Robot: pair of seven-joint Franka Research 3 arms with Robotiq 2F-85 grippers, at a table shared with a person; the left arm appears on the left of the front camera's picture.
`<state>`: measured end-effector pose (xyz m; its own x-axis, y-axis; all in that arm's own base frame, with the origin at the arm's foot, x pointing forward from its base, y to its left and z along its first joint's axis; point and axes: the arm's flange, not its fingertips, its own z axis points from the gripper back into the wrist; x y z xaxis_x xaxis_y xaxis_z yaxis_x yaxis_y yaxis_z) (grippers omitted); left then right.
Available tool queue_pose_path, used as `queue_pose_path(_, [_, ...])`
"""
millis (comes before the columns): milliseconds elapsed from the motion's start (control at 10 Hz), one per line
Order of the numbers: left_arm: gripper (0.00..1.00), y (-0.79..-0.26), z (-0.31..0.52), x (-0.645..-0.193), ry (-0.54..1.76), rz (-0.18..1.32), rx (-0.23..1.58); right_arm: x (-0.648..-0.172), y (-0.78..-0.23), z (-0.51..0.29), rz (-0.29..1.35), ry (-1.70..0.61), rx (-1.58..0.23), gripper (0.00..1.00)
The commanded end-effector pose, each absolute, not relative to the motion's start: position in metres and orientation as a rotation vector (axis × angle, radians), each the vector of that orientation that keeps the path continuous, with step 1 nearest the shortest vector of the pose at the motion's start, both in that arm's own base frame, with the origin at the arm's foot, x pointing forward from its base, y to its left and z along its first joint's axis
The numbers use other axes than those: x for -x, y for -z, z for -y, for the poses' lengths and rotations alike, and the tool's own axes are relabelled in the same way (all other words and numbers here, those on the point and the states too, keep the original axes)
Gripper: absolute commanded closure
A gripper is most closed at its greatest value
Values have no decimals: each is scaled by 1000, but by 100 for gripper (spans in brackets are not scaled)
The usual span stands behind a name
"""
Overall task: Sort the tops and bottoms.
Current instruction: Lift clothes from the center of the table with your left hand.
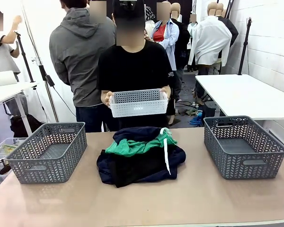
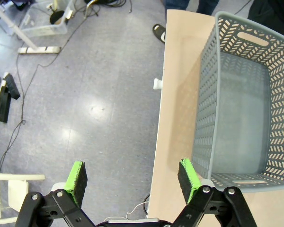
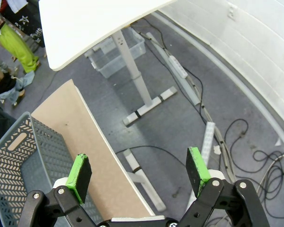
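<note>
Left jaws: spread wide with nothing between the green pads. The left gripper (image 2: pixel 131 176) hangs over the table's edge, one finger above the grey floor and the other above the tabletop by a basket corner.
Right jaws: also wide apart and empty. The right gripper (image 3: pixel 138 169) hangs over the table's edge, one finger above the tabletop by a basket and the other above floor and loose cables.
Bottoms: the bright green soft cloth bottoms (image 1: pixel 132 147) lie crumpled on top of the pile at the middle of the table, and their long white drawstring cord (image 1: pixel 166 152) trails down the pile's right side.
Pile: heap of dark navy and black garments (image 1: pixel 137 169) under the green cloth. It may be several pieces; the folds hide where one ends.
Table: tan flat tabletop (image 1: pixel 180 203).
Left basket: grey plastic lattice basket (image 1: pixel 20 163), with nothing in it, well left of the pile.
Right basket: matching grey plastic lattice basket (image 1: pixel 227 142), with nothing in it, well right of the pile.
Person: stands at the far side in a black T-shirt, both hands (image 1: pixel 106 98) holding a small white plastic lattice basket (image 1: pixel 138 108) at waist height, above and behind the pile.
Background: white rectangular table (image 1: pixel 246 92) stands off to the right.
</note>
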<state>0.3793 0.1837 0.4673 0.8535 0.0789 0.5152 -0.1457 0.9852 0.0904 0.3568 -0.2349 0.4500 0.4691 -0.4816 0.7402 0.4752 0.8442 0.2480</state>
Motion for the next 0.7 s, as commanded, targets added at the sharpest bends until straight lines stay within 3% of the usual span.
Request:
queue_pose_path(0, [0,-467,-184,-376,-122,538,-126,-357,-452,233,905,592,-6,0])
queue_pose_path(600, [0,-467,-184,-376,-122,538,-126,-357,-452,233,905,592,-6,0])
